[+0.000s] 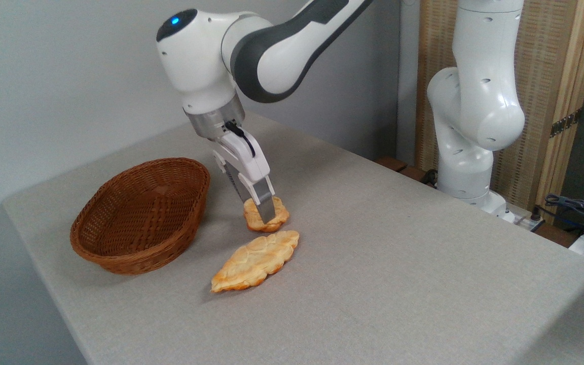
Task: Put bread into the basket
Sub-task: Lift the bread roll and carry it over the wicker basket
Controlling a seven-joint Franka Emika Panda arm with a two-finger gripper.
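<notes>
Bread [265, 215] sits between the gripper's closing fingers, on the table [398, 263] middle, beside the basket [140, 218]. Grip looks shallow; a fast swing could drop it.

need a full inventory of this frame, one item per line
bun: 1, golden-tan, between the gripper's fingers, centre of the table, right of the basket
pastry: 1, golden, flat and leaf-shaped, lying on the table just in front of the bun
basket: 1, brown wicker, oval, left part of the table, nothing in it
table: 1, grey cloth top, fills the lower frame
screen: 1, tan slatted panel with wooden frame, behind the arm's base at right
cables: several, dark, far right edge beyond the table
arm: 1, white and grey, base at back right, reaching over to the centre
gripper: 1, white with grey fingers, closing on the bun
</notes>
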